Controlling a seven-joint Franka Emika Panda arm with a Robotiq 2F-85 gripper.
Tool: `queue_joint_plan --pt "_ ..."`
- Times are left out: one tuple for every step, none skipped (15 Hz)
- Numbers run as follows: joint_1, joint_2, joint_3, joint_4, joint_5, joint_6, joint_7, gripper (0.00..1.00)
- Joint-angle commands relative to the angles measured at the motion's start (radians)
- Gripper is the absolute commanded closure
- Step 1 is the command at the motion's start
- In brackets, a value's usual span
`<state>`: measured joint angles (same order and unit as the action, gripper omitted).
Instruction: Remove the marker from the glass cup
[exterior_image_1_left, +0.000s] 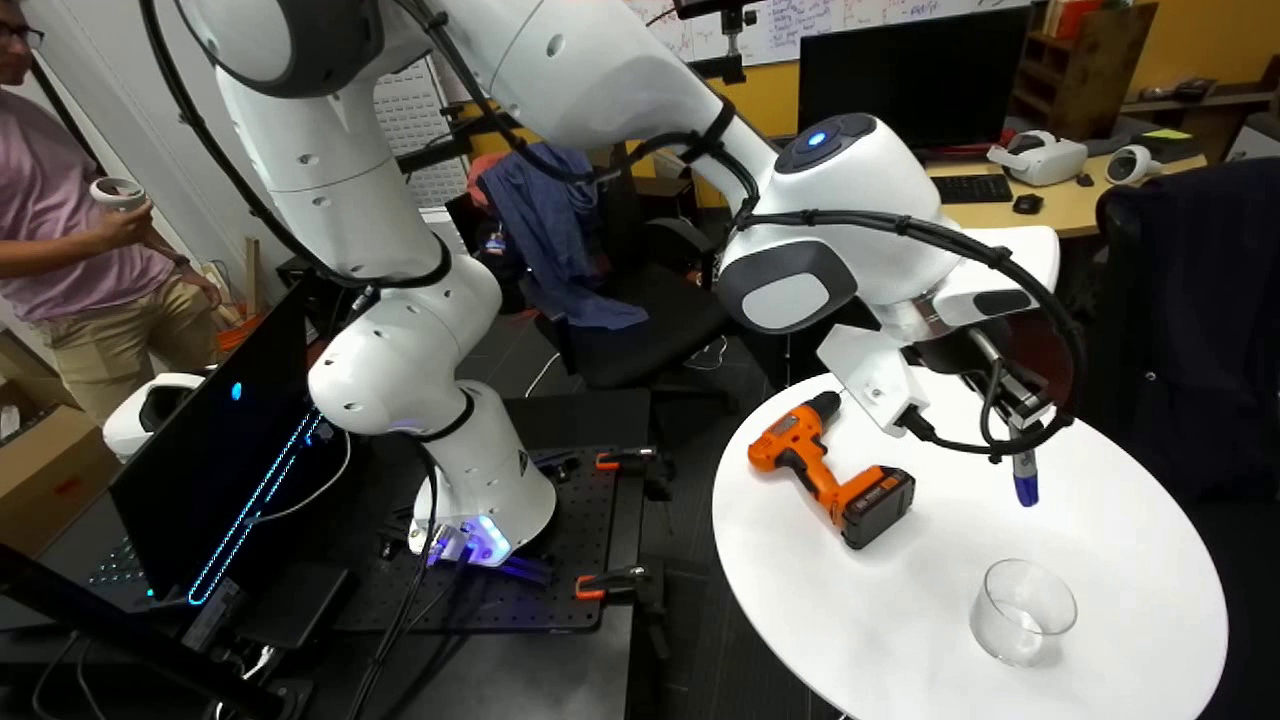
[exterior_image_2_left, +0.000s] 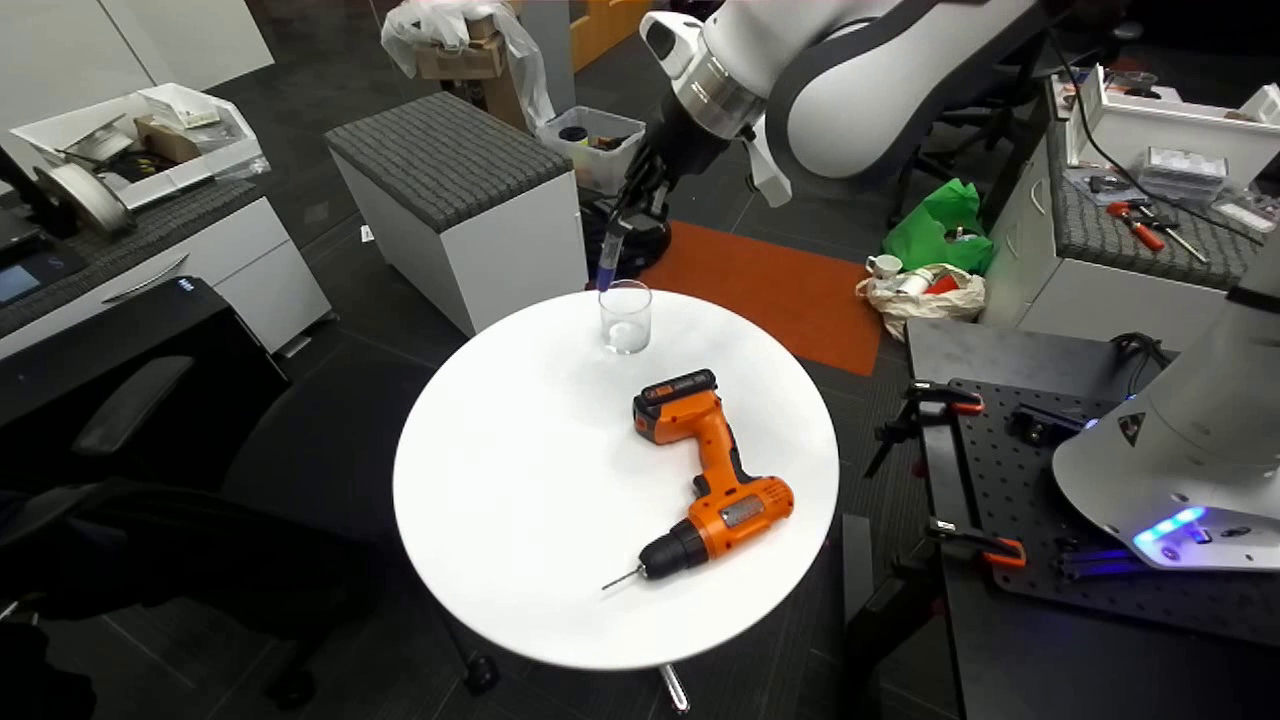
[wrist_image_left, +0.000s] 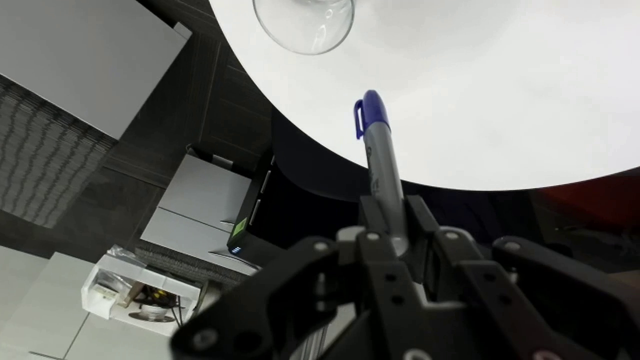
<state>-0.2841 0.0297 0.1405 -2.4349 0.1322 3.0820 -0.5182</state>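
The marker has a grey body and a blue cap; it shows in both exterior views (exterior_image_1_left: 1026, 482) (exterior_image_2_left: 608, 262) and in the wrist view (wrist_image_left: 382, 155). My gripper (exterior_image_1_left: 1026, 418) is shut on the marker's rear end, as the wrist view shows at the fingertips (wrist_image_left: 391, 215). The marker hangs above the table, cap down and slightly tilted. The clear glass cup (exterior_image_1_left: 1022, 615) stands upright on the table with nothing seen inside it. In an exterior view the cap overlaps the cup's rim (exterior_image_2_left: 626, 325), but the wrist view shows it apart from the cup (wrist_image_left: 305, 30).
An orange-and-black power drill (exterior_image_1_left: 825, 470) lies on the round white table (exterior_image_2_left: 500, 480), also seen in an exterior view (exterior_image_2_left: 715, 470). The cup is near the table's edge. A dark chair (exterior_image_1_left: 1190, 330) stands close to the table. A grey-topped cabinet (exterior_image_2_left: 450, 160) stands beyond the cup.
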Motion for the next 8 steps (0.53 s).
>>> queue_joint_plan --pt "0.088 0.000 -0.076 -0.011 -0.157 0.024 0.110 0.96" --pt "0.099 0.006 -0.087 -0.003 -0.203 0.016 0.135 0.96" --pt "0.070 0.018 -0.062 0.006 -0.286 0.016 0.193 0.96" --pt "0.086 0.020 -0.078 0.014 -0.346 0.004 0.233 0.96" --pt "0.091 0.028 -0.086 0.027 -0.425 -0.005 0.291 0.96" --pt "0.100 0.038 -0.096 0.045 -0.504 -0.019 0.349 0.96" --pt "0.109 0.047 -0.105 0.063 -0.582 -0.035 0.408 0.96" --pt "0.120 0.055 -0.115 0.082 -0.657 -0.051 0.470 0.96"
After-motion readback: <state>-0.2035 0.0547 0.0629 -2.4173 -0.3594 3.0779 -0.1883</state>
